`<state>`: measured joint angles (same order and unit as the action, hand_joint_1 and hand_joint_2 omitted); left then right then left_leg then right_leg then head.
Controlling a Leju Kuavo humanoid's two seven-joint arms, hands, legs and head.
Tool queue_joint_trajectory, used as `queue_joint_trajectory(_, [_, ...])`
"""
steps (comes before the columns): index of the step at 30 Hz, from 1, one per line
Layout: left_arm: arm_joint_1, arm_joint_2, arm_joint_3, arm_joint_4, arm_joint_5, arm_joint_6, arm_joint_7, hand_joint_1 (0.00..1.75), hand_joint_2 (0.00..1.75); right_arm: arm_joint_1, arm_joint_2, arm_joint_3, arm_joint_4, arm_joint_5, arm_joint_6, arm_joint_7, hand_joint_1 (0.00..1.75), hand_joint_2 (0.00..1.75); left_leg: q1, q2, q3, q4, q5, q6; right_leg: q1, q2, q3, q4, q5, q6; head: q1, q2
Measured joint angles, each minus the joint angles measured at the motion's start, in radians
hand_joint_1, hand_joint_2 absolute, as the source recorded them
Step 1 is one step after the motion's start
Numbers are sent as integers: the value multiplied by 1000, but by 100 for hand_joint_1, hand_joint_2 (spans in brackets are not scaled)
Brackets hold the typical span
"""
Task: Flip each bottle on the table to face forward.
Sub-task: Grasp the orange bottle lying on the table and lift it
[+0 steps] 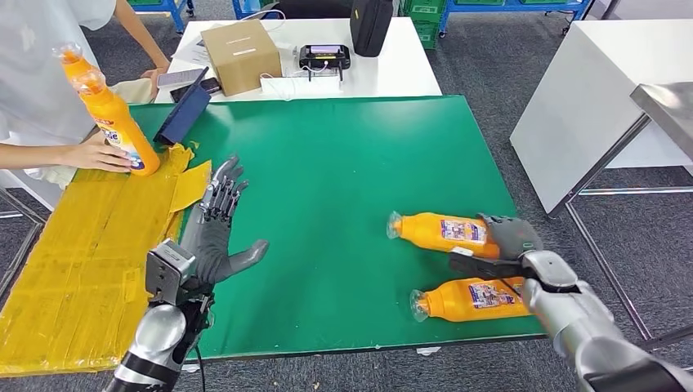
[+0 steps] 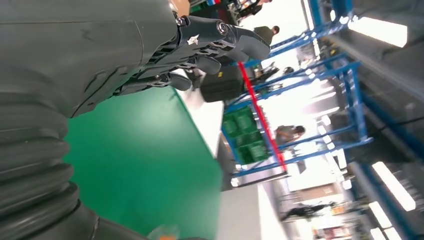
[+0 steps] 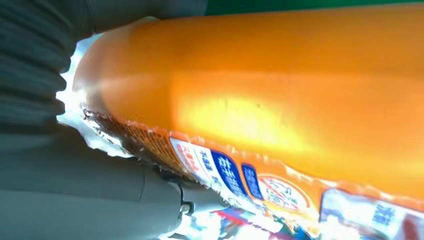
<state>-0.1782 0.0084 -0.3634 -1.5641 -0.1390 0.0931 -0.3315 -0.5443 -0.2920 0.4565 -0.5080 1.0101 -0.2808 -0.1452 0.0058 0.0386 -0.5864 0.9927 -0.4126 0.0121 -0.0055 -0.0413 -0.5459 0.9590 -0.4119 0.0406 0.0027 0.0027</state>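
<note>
Two orange bottles lie on their sides at the right of the green mat (image 1: 343,188), caps pointing left. My right hand (image 1: 511,241) grips the base of the far bottle (image 1: 441,231), whose label faces up. The right wrist view has that far bottle (image 3: 280,85) close up against the hand. The near bottle (image 1: 474,298) lies just in front of it, by the table's front edge. My left hand (image 1: 214,233) hovers open, fingers spread, over the mat's left side; the left wrist view has the same left hand (image 2: 100,55) above the mat (image 2: 140,155).
At the far left a person's hand (image 1: 102,155) steadies an upright orange bottle (image 1: 118,122) on yellow cardboard (image 1: 82,245); a second bottle (image 1: 72,61) stands behind it. A tablet (image 1: 184,110), a cardboard box (image 1: 241,53) and a black device (image 1: 324,55) sit at the back.
</note>
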Motion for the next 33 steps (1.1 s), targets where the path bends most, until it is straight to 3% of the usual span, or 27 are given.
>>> queue_joint_trajectory(3, [37,0,0,-37,-59,-20,38,0,175,136,71,-89,-208,-79,-114,11,175,175,0,-5,-6,0,3,0,1,-2,-6,1,0,0,-1,0])
queue_joint_trajectory(7, [57,-1,-8,-49,-101,-31,57,0,175,305,182,-193,-562,-233,-178,-58,175,175,0,-15,-22,0,9,-1,1,-14,-20,5,-1,0,-1,0])
queue_joint_trajectory(10, [61,-2,-21,-49,-110,-31,59,0,175,387,254,-238,-792,-327,-216,-117,175,175,0,-18,-28,0,10,-1,1,-17,-25,5,-1,0,0,0])
queue_joint_trajectory(13, [62,-2,-26,-49,-112,-31,59,0,175,433,297,-254,-928,-352,-224,-134,175,175,-1,-17,-31,0,10,-1,-1,-16,-29,5,-1,0,0,0])
queue_joint_trajectory(17, [62,-1,-32,-49,-112,-31,59,0,175,465,328,-266,-1025,-424,-215,-178,175,175,-3,-18,-33,0,9,-1,-3,-16,-30,5,-1,0,0,0])
queue_joint_trajectory(23, [50,-2,-47,-49,-112,-35,60,0,175,471,373,-226,-1085,-535,-127,-211,175,175,-3,-17,-33,0,9,-1,-3,-15,-31,5,-1,0,0,0])
queue_joint_trajectory(33, [12,-3,-78,-48,-56,-67,54,0,175,424,423,-76,-987,-537,-21,-182,175,175,-3,-16,-33,0,10,-1,-3,-15,-32,5,-1,0,0,0])
